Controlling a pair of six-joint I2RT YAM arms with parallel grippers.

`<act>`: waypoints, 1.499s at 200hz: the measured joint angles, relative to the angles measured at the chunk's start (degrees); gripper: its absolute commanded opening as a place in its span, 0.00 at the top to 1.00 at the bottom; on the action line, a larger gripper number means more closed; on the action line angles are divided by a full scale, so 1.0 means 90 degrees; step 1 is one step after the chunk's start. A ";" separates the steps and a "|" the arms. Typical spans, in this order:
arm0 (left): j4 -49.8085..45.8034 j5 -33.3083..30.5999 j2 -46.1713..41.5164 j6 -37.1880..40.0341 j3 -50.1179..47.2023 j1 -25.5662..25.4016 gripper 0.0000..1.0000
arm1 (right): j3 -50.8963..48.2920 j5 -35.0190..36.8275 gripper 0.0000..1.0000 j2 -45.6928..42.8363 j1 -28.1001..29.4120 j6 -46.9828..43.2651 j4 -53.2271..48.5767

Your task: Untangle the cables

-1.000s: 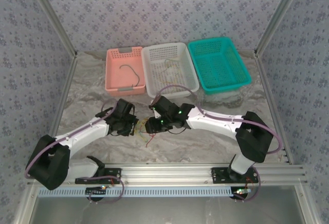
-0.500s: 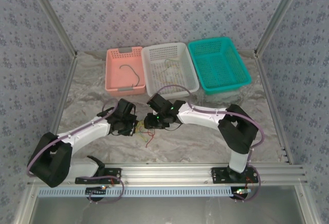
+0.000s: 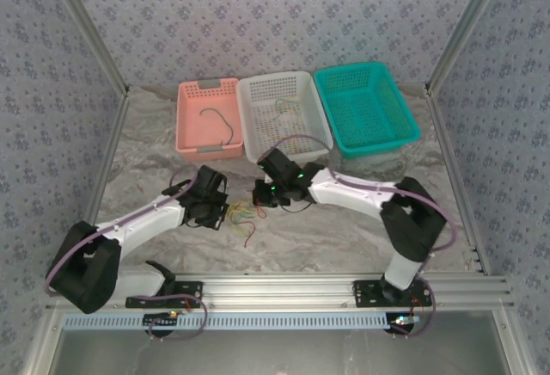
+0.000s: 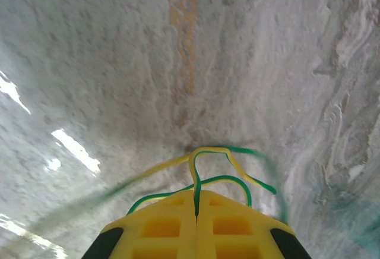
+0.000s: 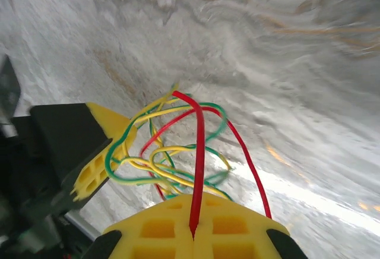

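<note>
gripping cables (image 3: 243,214): left pincer (image 4: 196,196) yellow-green, right pincer (image 5: 194,211) red (bunch strung left-right between)

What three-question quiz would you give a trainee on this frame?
1. True or false: the right hand is shut on a red wire.
2. What colour is the basket that holds the dark wire? A pink, B white, C teal.
3. Name the two colours of the wires pinched in the left hand.
Key: 1 true; 2 A; 3 green and yellow.
</note>
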 measured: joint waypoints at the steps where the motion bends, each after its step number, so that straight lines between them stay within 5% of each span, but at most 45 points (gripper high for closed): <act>1: -0.0019 -0.0012 0.0000 0.0015 0.0000 0.0015 1.00 | -0.0027 -0.0005 1.00 -0.0053 -0.0024 -0.0002 0.0000; 73: -0.0430 -0.0248 -0.0211 0.0872 0.0002 0.0787 1.00 | -0.0840 -0.0406 1.00 -0.2613 -0.1987 -0.0478 -0.0585; 192: -0.0797 -0.0534 -0.0211 0.1630 0.0257 0.1095 1.00 | -0.0726 -0.0335 1.00 -0.3772 -0.3711 -0.1032 -0.1464; 213: -0.0877 -0.0554 -0.0214 0.1877 0.0406 0.1095 0.60 | -0.0578 -0.0415 1.00 -0.3772 -0.3704 -0.1037 -0.1467; 232: -0.1086 -0.0687 -0.0284 0.2198 0.0848 0.1073 0.41 | -0.0408 -0.0571 1.00 -0.3767 -0.3672 -0.1039 -0.1460; 267: -0.1581 -0.0981 -0.0680 0.2708 0.2062 0.0804 0.34 | -0.0019 -0.0998 1.00 -0.3723 -0.3424 -0.1260 -0.1409; 300: -0.1899 -0.0889 -0.0954 0.2212 0.2744 0.0389 0.34 | 0.0313 -0.1243 1.00 -0.3653 -0.3269 -0.1396 -0.1406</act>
